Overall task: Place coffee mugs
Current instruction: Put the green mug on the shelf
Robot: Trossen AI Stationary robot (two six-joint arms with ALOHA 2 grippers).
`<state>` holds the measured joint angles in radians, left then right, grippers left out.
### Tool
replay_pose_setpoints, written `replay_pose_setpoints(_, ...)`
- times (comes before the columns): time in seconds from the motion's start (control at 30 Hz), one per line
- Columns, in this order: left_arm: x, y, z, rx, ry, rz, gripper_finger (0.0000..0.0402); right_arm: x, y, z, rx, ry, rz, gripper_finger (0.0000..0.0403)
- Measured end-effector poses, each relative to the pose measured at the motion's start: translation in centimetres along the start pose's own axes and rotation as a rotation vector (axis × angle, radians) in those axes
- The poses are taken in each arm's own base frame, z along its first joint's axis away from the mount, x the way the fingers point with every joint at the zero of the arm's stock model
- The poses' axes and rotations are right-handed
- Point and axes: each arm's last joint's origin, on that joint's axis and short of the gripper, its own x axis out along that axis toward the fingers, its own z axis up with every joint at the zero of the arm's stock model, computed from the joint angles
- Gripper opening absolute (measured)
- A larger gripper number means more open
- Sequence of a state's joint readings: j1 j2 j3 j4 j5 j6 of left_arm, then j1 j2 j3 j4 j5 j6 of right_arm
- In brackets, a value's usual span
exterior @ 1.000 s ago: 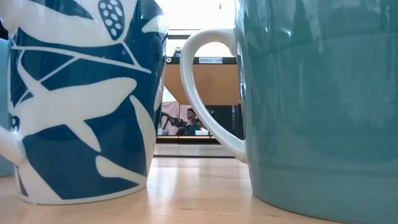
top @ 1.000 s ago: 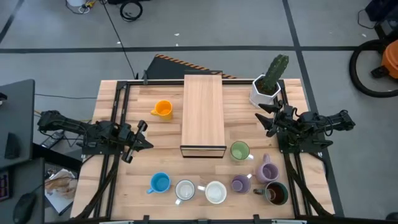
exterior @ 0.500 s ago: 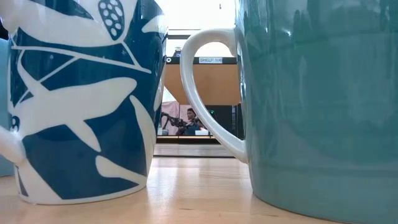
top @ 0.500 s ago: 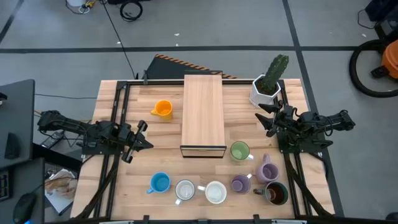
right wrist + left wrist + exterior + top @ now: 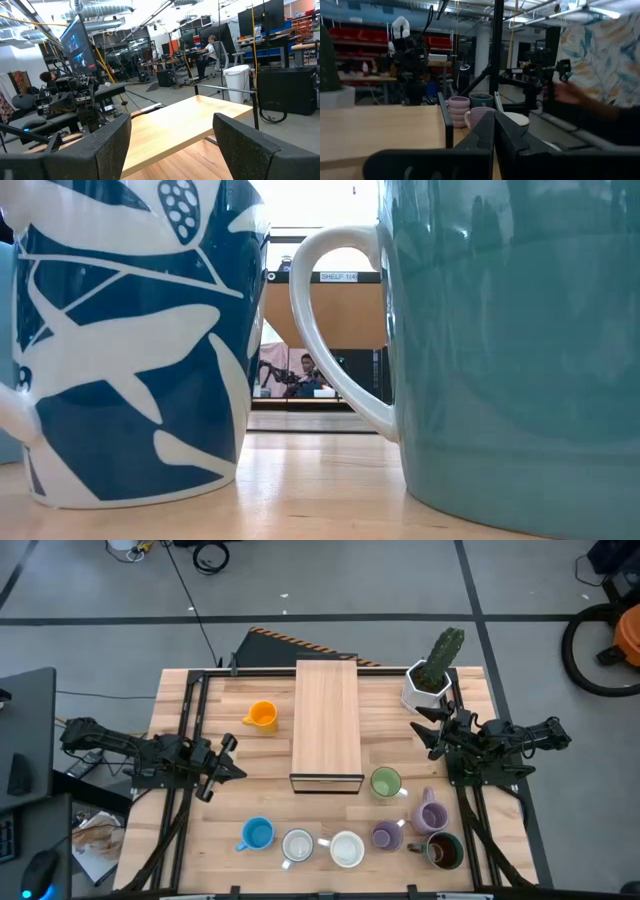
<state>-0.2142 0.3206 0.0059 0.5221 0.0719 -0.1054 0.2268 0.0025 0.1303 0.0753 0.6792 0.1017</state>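
Both arms wait, empty: the left gripper (image 5: 228,757) pinched closed, the right gripper (image 5: 428,732) spread wide. The small green ceramic mug (image 5: 385,782) sits just below the right fingers, among crowded neighbours; a careless descent could topple the ribbed purple mug (image 5: 431,814) beside it.

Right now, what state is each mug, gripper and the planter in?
orange mug: upright, alone, left of the wooden riser
green mug: upright, empty
blue mug: upright, front row
white mugs: upright, side by side
cactus planter: upright, back right
left gripper: shut, empty
right gripper: open, empty
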Motion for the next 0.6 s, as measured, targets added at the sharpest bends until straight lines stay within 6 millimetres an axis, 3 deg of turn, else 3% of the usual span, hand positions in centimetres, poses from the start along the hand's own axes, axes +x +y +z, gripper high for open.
replay_pose_setpoints(0.33,-0.1,-0.2,1.6,-0.153,-0.166,-0.032,0.0009,0.0,0.0,0.4,0.034,-0.033,0.003,0.0287)
replay_pose_setpoints(0.6,-0.4,0.0,2.7,-0.158,-0.303,0.061,0.0009,0.0,0.1,0.6,0.333,-0.048,0.023,0.0287)
